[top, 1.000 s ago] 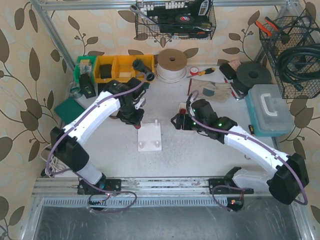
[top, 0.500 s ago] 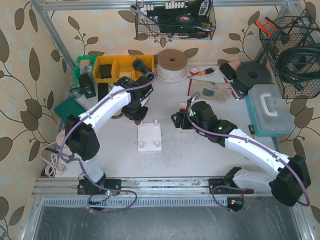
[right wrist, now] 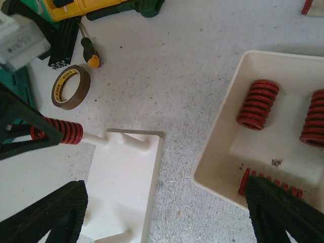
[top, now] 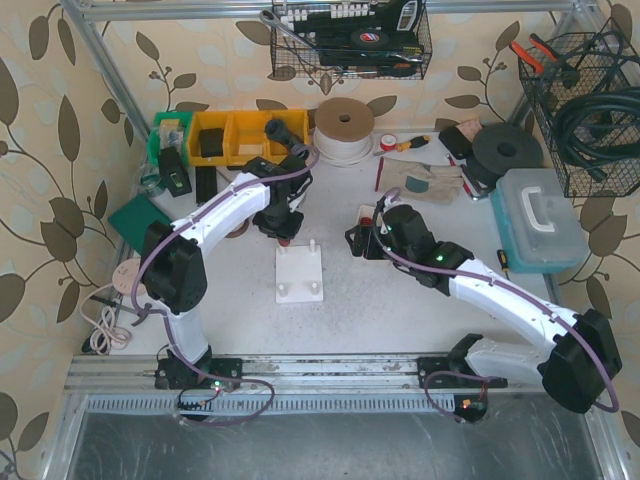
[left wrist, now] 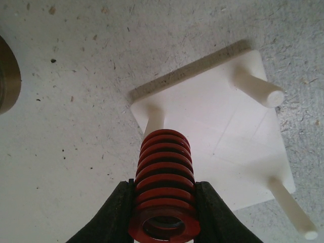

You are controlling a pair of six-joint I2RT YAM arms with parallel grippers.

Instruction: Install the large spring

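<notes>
A tan tape roll [right wrist: 70,86] and a yellow-handled screwdriver [right wrist: 87,50] lie on the speckled counter [left wrist: 66,126] at the left of the right wrist view. Just below them, the left pincer [left wrist: 164,188] pinches the large spring [left wrist: 164,164], a red coil, between its two black fingers [left wrist: 117,212]. The spring's free end sits over the tip of the corner peg [left wrist: 154,116] on the white peg plate [left wrist: 217,136]; how far the peg reaches inside cannot be told. Three more pegs [left wrist: 258,88] stand bare on the plate. Right of the plate lies a cream tray [right wrist: 217,147] holding more red springs [right wrist: 258,104], at least three. The right pincer [right wrist: 169,212] hangs above the gap between plate and tray, its fingers spread wide and gripping nothing. In the top view it is over the tray's left end.
</notes>
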